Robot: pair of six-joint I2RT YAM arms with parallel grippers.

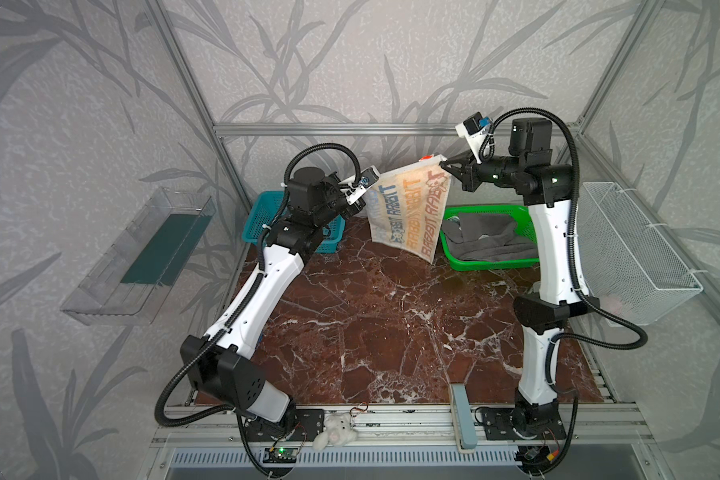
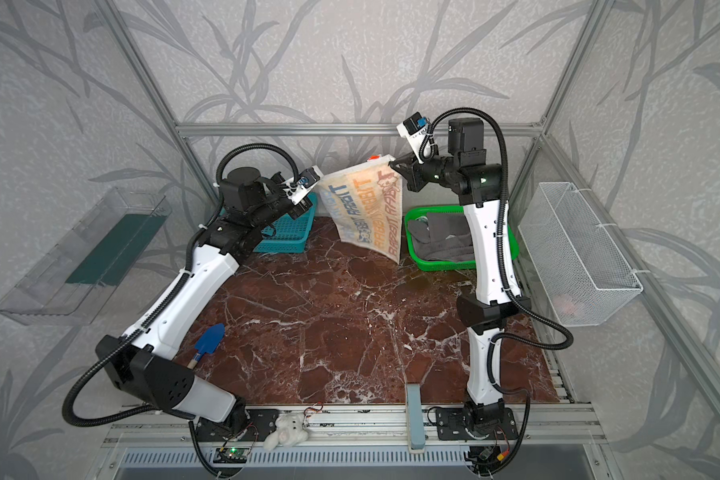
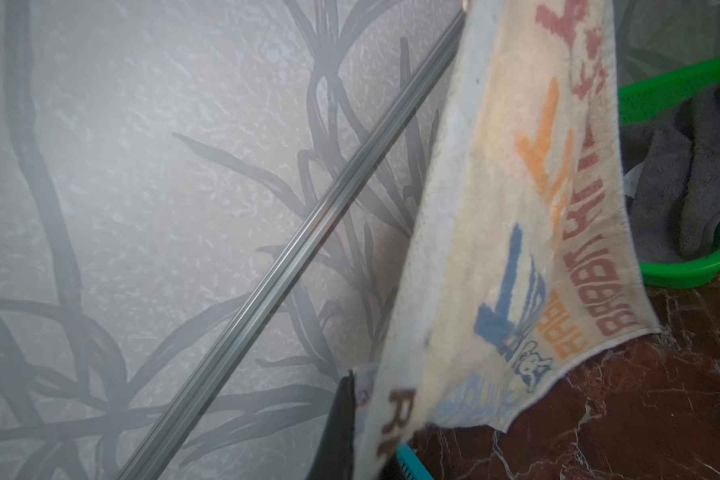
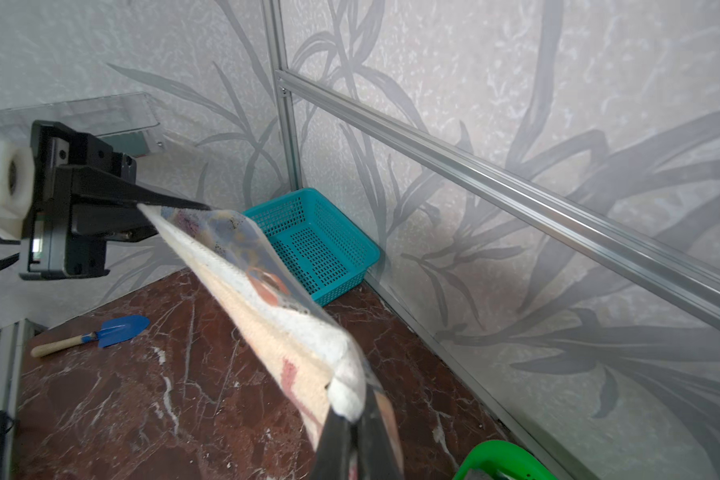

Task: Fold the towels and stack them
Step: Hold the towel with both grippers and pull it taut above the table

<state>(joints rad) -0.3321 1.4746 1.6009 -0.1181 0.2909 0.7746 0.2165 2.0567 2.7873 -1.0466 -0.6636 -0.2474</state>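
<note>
A white towel with big orange, blue and red letters hangs spread in the air over the back of the table. My left gripper is shut on one upper corner of it. The right gripper is shut on the opposite upper corner, a little higher. The lettered towel sags between them, and its lower edge hangs just above the marble. A dark grey towel lies crumpled in the green basket.
A teal basket sits at the back left under the left arm. A blue trowel lies near the left edge. A white plush toy rests on the front rail. A wire basket hangs on the right wall.
</note>
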